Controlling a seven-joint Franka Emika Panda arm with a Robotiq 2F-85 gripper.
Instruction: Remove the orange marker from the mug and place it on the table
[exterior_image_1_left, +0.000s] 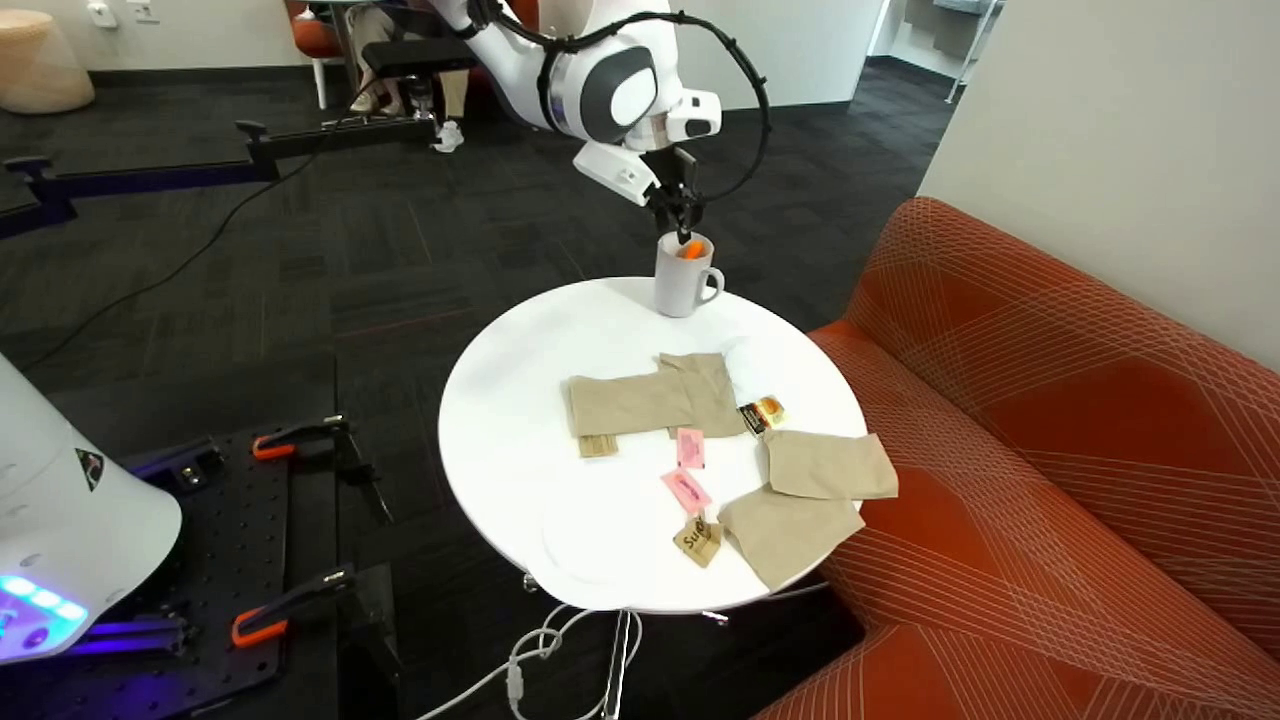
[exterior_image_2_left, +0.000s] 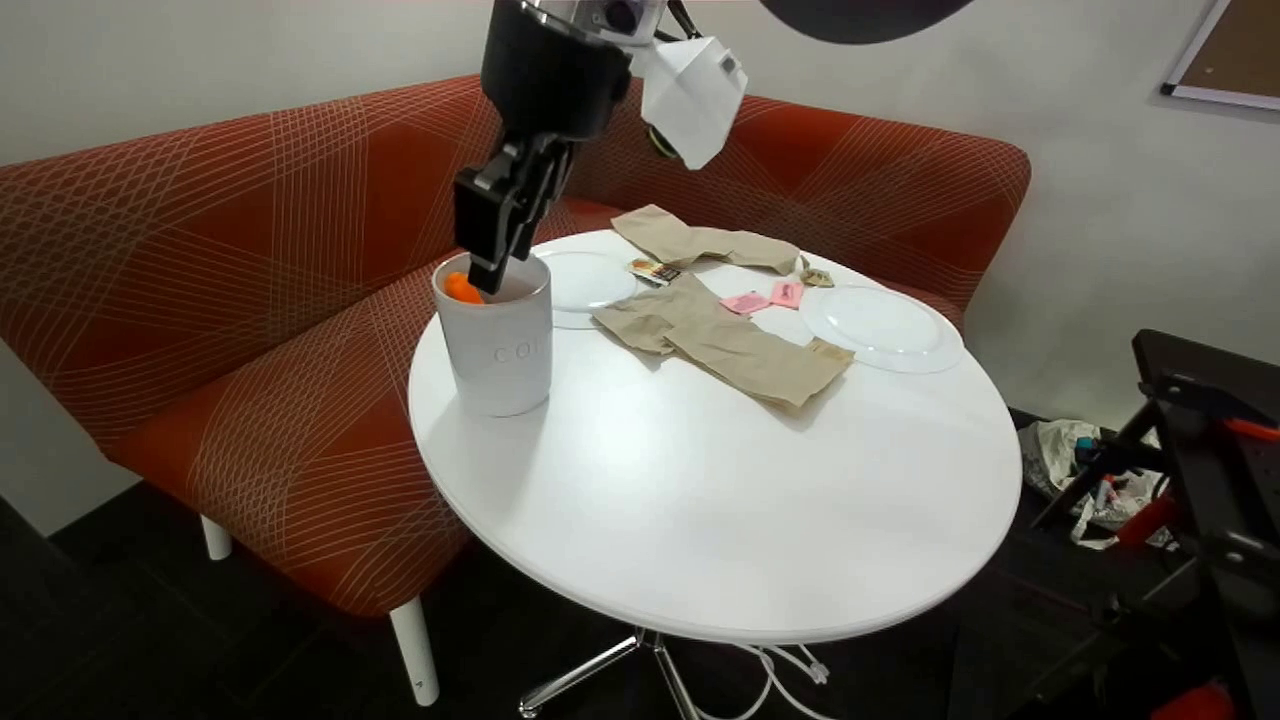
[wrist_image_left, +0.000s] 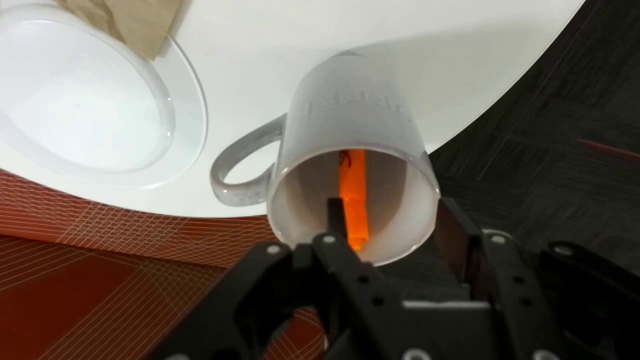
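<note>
The white mug (exterior_image_1_left: 674, 288) stands upright near the edge of the round white table (exterior_image_1_left: 520, 370); it also shows in an exterior view (exterior_image_2_left: 500, 355) and in the wrist view (wrist_image_left: 350, 110). The orange marker (wrist_image_left: 353, 187) leans inside the mug, its upper end near the rim; its orange end shows in both exterior views (exterior_image_1_left: 692, 249) (exterior_image_2_left: 462, 289). My gripper (wrist_image_left: 391, 212) is open at the mug's mouth. In the wrist view, one fingertip overlaps the opening right beside the marker, and the other is just outside the right side of the rim. Whether a finger touches the marker is unclear.
Brown napkins (exterior_image_1_left: 635, 403), pink packets (exterior_image_1_left: 690, 448) and clear plates (exterior_image_2_left: 880, 325) lie on the table. A clear plate (wrist_image_left: 85, 100) lies close to the mug's handle side. The orange-red striped sofa (exterior_image_1_left: 1000, 480) stands along the table's edge.
</note>
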